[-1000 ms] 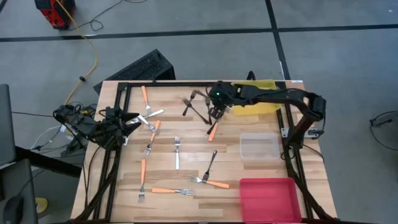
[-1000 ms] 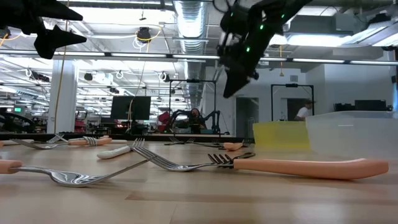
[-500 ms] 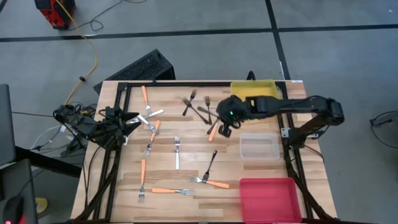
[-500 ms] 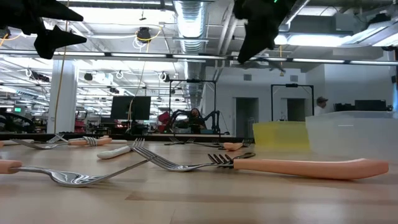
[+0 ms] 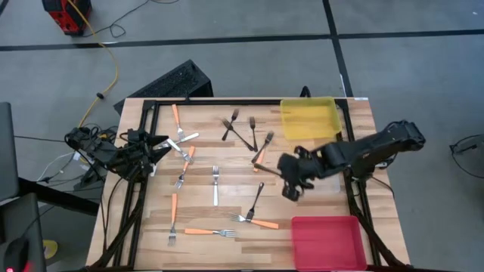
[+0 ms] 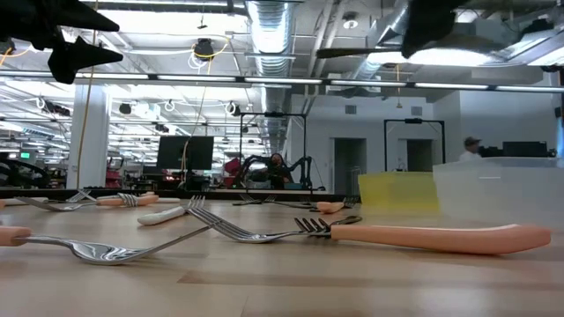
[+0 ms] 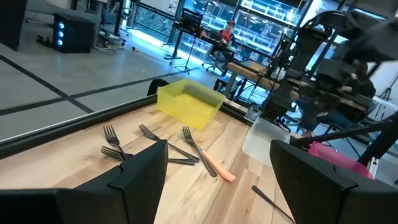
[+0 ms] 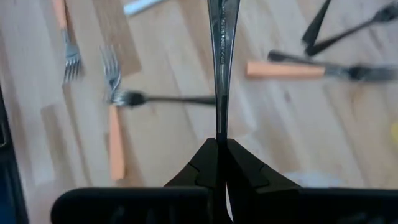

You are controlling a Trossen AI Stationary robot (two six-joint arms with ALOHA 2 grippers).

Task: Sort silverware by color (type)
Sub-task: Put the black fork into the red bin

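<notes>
Wood-plank table (image 5: 302,209) w/ black frame, grey concrete floor around; open workshop w/ ceiling lights behind. Right gripper (image 5: 291,185) above table beside clear bin (image 5: 327,238), fingers (image 8: 242,171) clamped on dark fork (image 8: 222,37). Other forks (image 5: 215,185) scattered mid-table. Left gripper (image 5: 160,143) parked at left edge, jaws apart, empty.

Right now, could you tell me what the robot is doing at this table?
It is sorting forks by kind. The right gripper is shut on a dark metal fork and holds it above the table, beside the clear bin, between the yellow bin and the red bin. The left gripper is open and waits at the table's left edge. Many forks lie scattered on the wood, unsorted.
</notes>
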